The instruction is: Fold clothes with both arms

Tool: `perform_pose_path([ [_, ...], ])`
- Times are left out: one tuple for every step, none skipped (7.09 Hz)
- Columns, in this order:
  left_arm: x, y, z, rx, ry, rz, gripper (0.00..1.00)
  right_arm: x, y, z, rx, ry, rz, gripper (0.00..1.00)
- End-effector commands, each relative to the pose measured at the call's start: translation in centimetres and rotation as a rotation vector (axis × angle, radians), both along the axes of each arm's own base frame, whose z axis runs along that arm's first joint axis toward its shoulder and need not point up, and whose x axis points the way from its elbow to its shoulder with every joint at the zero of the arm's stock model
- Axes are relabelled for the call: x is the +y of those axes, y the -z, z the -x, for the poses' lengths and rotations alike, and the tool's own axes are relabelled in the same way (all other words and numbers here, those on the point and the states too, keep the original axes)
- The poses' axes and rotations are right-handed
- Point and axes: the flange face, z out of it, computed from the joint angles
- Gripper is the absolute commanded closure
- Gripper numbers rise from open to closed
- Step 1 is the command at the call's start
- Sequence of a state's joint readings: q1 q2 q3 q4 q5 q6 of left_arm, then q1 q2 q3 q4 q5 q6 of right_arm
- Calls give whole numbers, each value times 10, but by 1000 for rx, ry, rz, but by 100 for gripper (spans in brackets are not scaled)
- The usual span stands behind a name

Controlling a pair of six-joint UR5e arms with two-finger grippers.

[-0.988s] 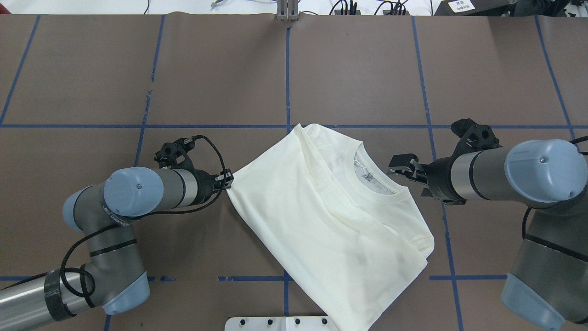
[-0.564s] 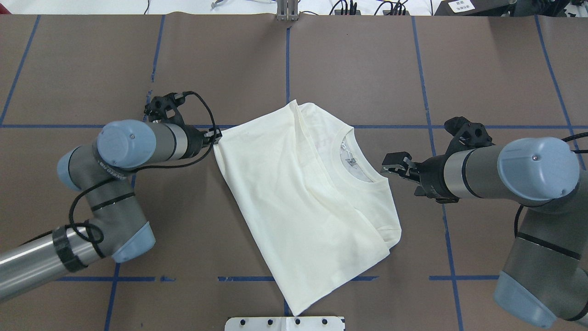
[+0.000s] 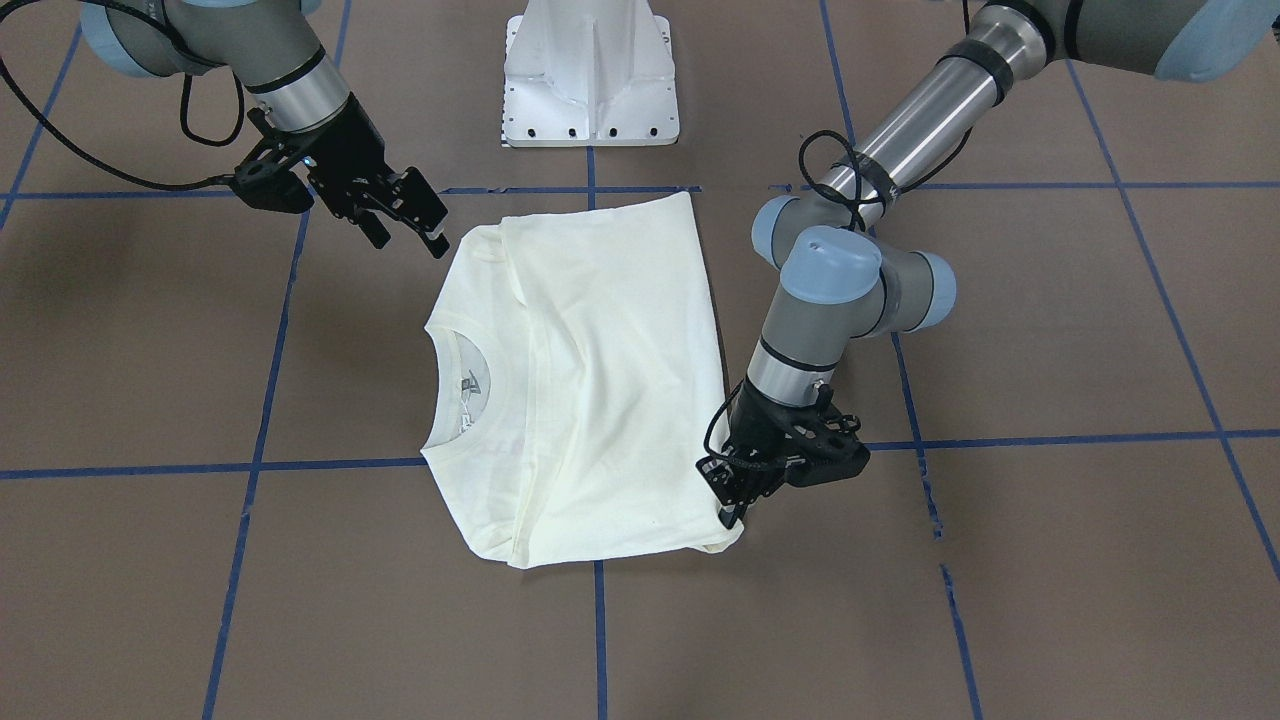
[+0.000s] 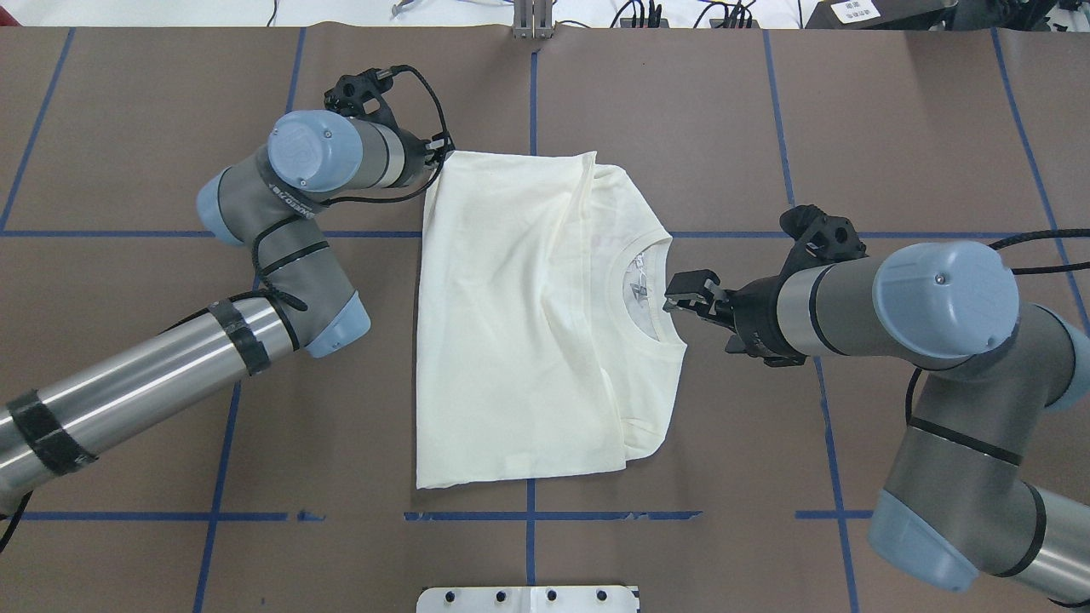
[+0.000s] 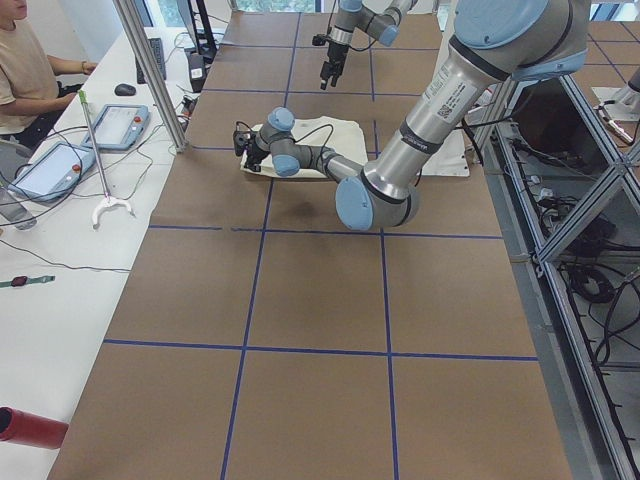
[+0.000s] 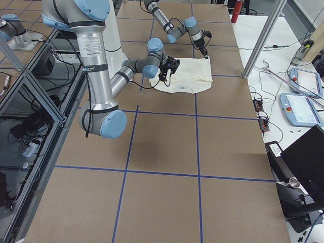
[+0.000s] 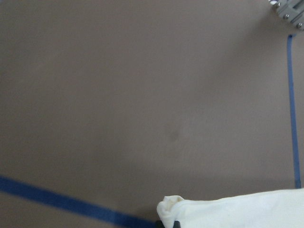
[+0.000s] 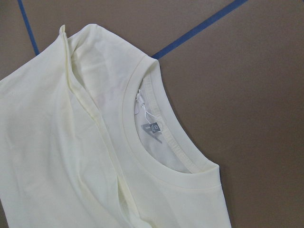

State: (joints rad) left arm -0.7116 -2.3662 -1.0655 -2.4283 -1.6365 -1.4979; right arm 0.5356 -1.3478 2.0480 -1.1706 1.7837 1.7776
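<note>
**One corner held by left end effector (image 4: 435,158)**

It is pinched tight on a corner of the folded shirt (image 4: 511,323). The shirt lies on the worktop (image 4: 766,128) between it and my right end effector (image 4: 678,300), which hangs parted and empty beside the collar (image 8: 129,118).

Grey-silver arms (image 4: 153,392), light-blue caps (image 4: 945,294), black cables (image 4: 1043,238).

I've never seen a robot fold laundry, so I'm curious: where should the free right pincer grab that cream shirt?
Probably the shoulder edge of the shirt, approached low from the robot's right. The cloth lies flat, and that edge faces the open right pincer. The left pincer holds the far corner.
</note>
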Motion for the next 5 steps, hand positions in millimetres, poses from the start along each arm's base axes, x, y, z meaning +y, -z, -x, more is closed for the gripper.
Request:
perform_pose_path([
  [-9,3,-8,12,-1,-12,63,12,14,31,-5,-27,-31,0],
  [-6,12,-3,28,-3,-26,54,30,11,56,23,-57,-70,0],
  [7,18,11,62,-30,-42,53,34,19,65,21,-63,-82,0],
  [20,6,24,76,-54,-40,53,52,15,84,24,-57,-11,0],
  [22,4,26,77,-54,-41,53,65,19,105,0,-69,66,0],
])
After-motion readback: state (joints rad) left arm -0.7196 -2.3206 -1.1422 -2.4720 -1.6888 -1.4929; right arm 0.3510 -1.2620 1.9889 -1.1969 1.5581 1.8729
